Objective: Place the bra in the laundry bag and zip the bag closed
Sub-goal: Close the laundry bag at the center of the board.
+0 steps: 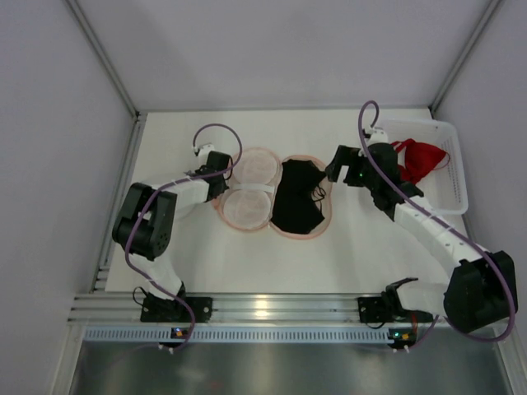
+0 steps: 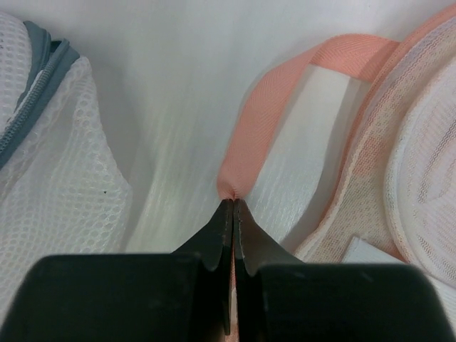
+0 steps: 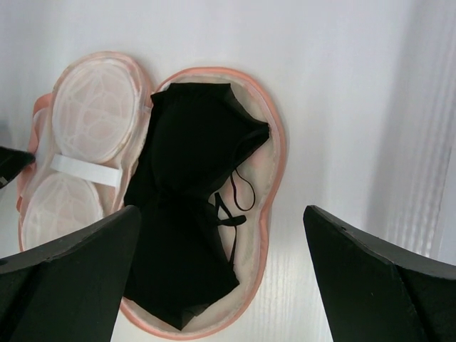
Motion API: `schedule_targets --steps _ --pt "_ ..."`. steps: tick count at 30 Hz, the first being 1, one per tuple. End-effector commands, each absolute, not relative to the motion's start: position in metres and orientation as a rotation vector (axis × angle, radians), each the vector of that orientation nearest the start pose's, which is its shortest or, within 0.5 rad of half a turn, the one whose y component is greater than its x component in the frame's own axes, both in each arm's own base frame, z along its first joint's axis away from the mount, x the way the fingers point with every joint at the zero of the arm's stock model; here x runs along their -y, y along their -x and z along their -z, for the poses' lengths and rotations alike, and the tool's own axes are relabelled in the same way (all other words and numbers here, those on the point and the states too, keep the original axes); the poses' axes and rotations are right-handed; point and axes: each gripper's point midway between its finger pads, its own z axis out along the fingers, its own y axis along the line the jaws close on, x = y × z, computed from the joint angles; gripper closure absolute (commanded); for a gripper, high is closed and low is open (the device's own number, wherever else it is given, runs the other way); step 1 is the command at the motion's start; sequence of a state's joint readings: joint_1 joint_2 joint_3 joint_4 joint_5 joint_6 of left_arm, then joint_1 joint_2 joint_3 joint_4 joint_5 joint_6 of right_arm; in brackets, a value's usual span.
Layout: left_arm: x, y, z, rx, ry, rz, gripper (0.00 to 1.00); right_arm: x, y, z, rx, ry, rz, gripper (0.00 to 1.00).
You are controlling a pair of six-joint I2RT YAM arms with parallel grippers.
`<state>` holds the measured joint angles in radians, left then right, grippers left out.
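The left tool point(image 2: 234, 203) is clamped on the pink strap loop point(image 2: 267, 114) of the laundry bag point(image 3: 278, 151), likely to fold the left lid half over. The black bra point(image 3: 189, 192) lies in the right half; the right tool point(image 1: 333, 169) hovers open beside it.

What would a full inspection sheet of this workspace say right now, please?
Surface: white table.
Job's things: laundry bag lying open, unzipped; black bra in its half nearer the right arm; pink strap at its other side.
Clutter: white basket holding a red garment, far right; a second white mesh bag with grey zip near the left pincer.
Pincers: left pincer shut on the pink strap; right pincer open above the black bra.
Cables: purple cable looped along each arm.
Surroundings: pale walls; metal rail at the near edge.
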<state>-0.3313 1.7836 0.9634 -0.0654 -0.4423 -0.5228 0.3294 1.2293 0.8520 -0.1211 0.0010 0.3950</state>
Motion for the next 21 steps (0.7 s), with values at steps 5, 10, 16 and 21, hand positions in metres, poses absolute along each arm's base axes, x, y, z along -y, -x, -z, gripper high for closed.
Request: schedule_targets --steps 5,10,16,21 --pt "0.075 -0.398 -0.033 -2.356 0.362 -0.171 1.00 -0.141 -0.349 -0.183 -2.056 -0.087 -0.500 0.01" --pt "0.082 -0.404 -0.066 -2.298 0.317 -0.114 1.00 -0.143 -0.347 -0.168 -2.060 -0.125 -0.534 0.00" --pt "0.097 -0.418 -0.090 -2.274 0.236 -0.084 1.00 -0.128 -0.338 -0.175 -2.010 -0.184 -0.489 0.01" --pt "0.115 -0.420 -0.126 -2.205 0.182 -0.061 1.00 -0.128 -0.330 -0.171 -2.019 -0.175 -0.504 0.01"
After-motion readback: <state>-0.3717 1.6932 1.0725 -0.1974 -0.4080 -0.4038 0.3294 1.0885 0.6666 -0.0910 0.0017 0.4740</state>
